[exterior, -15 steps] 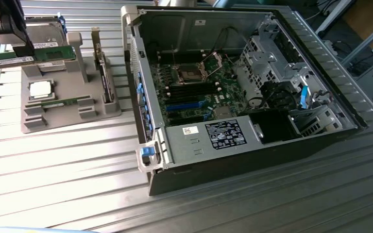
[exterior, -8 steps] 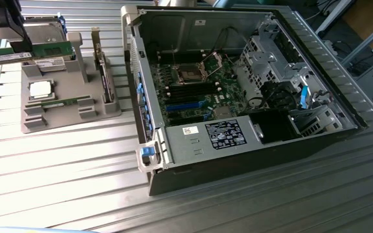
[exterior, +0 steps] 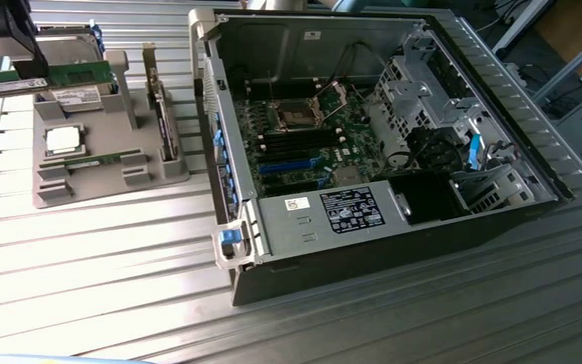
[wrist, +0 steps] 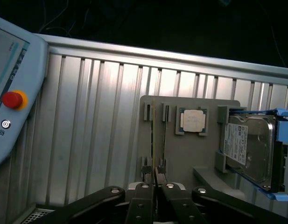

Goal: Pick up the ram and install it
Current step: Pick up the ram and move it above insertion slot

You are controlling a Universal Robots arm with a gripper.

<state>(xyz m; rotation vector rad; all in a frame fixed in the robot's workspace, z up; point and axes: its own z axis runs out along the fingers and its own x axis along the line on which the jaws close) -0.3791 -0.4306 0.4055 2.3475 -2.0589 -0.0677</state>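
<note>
**Item 1. Gripper** (wrist: pixel 154 171): 1 unit, black, 2 fingers (wrist: pixel 143 186). It is clamping the ram by its long edge, with the jaws standing almost together on the thin board. In the exterior view the gripper (exterior: pixel 13 64) is hanging above the holder's far end.

**Item 2. Ram** (exterior: pixel 43 82): 1 narrow green stick with a pale sticker. It is lying level in the grip, raised above the holder and apart from it. In the wrist view the ram (wrist: pixel 153 135) is showing edge-on, running over the holder's slot posts.

**Item 3. Holder** (exterior: pixel 160 176): 1 grey parts stand, sitting on the tabletop (exterior: pixel 99 265). In the wrist view the holder (wrist: pixel 190 158) is lying directly under the gripper.

**Item 4. Processor chip** (wrist: pixel 193 120): 1 square, silver-topped, sitting in a recess of the holder, just beside the slot posts.

**Item 5. Hard drive** (wrist: pixel 249 149): 1 unit in a blue frame, resting on the holder past the processor chip.

**Item 6. Second memory stick** (exterior: pixel 97 161): 1 green stick, sitting in the holder.

**Item 7. Expansion card** (exterior: pixel 166 121): 1 card with a metal bracket, standing upright on the holder's edge nearest the case.

**Item 8. Computer case** (exterior: pixel 372 265): 1 open case, lying just beside the holder, with the motherboard (exterior: pixel 311 144) showing inside.

**Item 9. Control pendant** (wrist: pixel 27 84): 1 pale unit with a red button (wrist: pixel 12 99), lying well apart from the holder.
</note>
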